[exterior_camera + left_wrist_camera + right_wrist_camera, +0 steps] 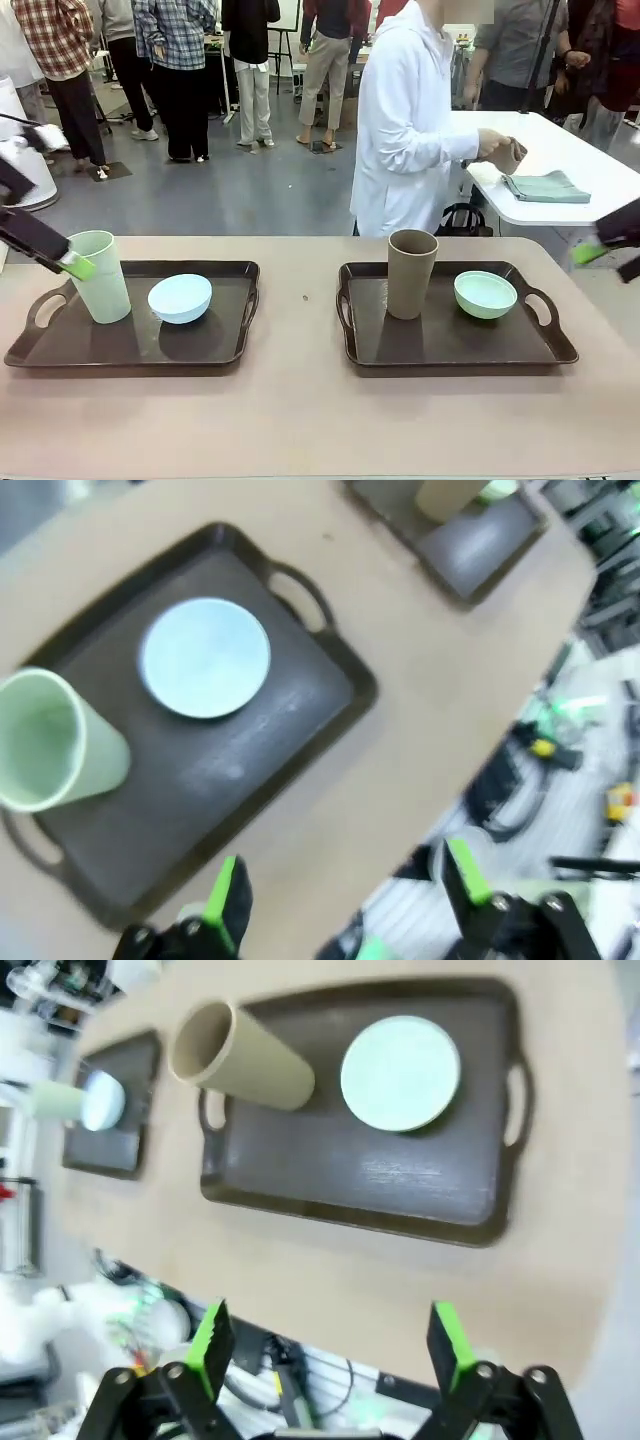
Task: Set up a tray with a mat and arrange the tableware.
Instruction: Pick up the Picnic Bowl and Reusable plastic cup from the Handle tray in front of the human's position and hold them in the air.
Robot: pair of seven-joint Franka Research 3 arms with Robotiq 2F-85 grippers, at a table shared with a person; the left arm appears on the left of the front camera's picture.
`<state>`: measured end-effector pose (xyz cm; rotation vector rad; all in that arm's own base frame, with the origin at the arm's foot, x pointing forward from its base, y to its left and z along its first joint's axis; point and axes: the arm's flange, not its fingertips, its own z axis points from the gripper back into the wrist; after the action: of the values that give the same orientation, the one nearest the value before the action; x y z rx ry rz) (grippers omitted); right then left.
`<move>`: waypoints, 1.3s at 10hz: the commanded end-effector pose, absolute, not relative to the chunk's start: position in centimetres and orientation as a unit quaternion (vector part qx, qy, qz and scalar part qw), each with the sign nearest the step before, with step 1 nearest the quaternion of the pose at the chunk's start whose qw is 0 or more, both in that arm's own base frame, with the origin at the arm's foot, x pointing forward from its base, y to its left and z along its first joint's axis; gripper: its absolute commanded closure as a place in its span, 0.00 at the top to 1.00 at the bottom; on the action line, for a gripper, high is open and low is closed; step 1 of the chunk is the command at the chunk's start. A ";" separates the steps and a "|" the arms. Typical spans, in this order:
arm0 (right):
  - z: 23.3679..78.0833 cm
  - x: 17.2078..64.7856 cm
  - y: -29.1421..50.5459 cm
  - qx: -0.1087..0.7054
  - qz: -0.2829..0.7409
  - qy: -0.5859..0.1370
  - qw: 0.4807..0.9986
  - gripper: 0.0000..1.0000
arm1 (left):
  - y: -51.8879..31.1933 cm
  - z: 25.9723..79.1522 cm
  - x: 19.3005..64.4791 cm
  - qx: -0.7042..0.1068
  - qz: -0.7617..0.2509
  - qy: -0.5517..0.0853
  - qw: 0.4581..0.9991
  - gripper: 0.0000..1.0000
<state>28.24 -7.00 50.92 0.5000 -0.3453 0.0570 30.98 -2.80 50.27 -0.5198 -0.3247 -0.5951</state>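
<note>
Two dark trays sit side by side on the tan table. The left tray (130, 362) (300, 710) carries a pale green cup (100, 277) (50, 740) and a light blue bowl (180, 297) (205, 658). On the right tray (450, 362) (400, 1185) stand a brown cup (411, 272) (245, 1058) and a mint green bowl (485, 294) (400, 1072). A folded grey-green mat (545, 186) lies on a white side table beyond. My left gripper (75, 265) (345, 885) hovers open and empty by the pale green cup. My right gripper (592, 252) (328, 1335) is open and empty, off the table's right edge.
A person in a white top (405, 120) stands at the far side, turned toward the white side table (590, 160), with a tan piece in hand (505, 155). Bare tabletop (300, 320) separates the trays. Other people stand farther back.
</note>
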 end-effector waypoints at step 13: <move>46.9 19.8 -23.5 0.474 -0.103 -0.289 0.825 1.00 | 17.6 49.5 28.6 -0.447 -0.048 -0.207 0.869 1.00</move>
<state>20.15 -23.18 47.06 0.9967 -0.5971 -0.2217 28.71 17.26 49.33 -0.9223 -0.4170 -0.0976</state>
